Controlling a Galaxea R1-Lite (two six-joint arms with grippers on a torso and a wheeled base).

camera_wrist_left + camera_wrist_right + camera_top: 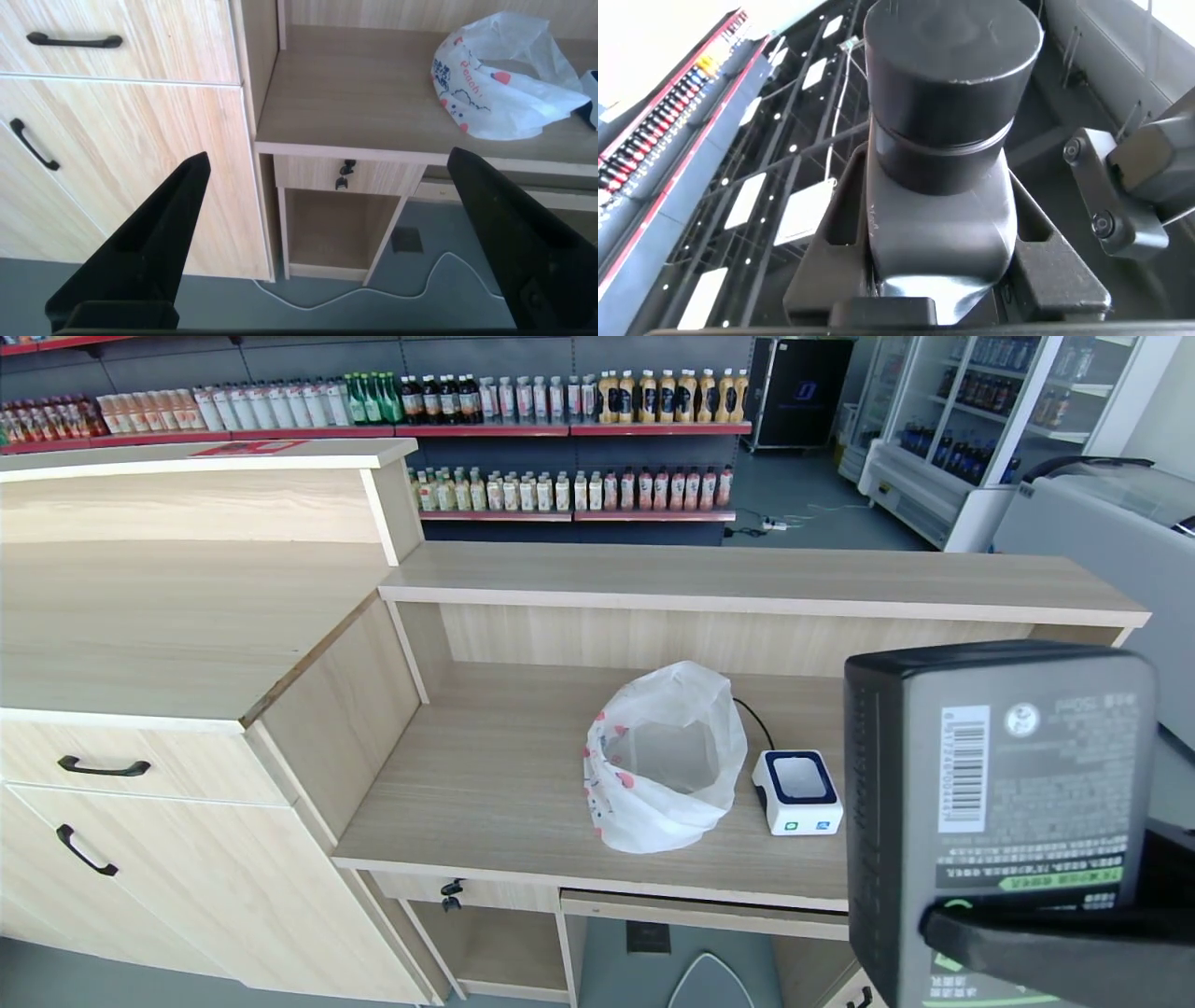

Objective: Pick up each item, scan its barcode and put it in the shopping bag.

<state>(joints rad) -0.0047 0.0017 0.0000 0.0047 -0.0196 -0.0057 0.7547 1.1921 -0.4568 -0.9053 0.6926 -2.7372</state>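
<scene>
Right gripper (938, 252) clamps a dark bottle (999, 803) at lower right; left gripper (327, 163) stands apart. The barcode (963, 767) faces the camera, not the scanner (798, 791) at centre, so scanning may fail.

The shopping bag (665, 761) stands mid-frame in the head view, on the desk (485, 793). The scanner (796, 791) is just beside it to the right, also on the desk. A raised ledge (747, 581) runs behind both. A cabinet (140, 784) with drawers takes the left of the frame, and along the top run shelves of drinks (467, 401). At lower right, nearest the camera, the bottle (999, 784) sits between the right gripper's (938, 252) fingers (1055, 280).
</scene>
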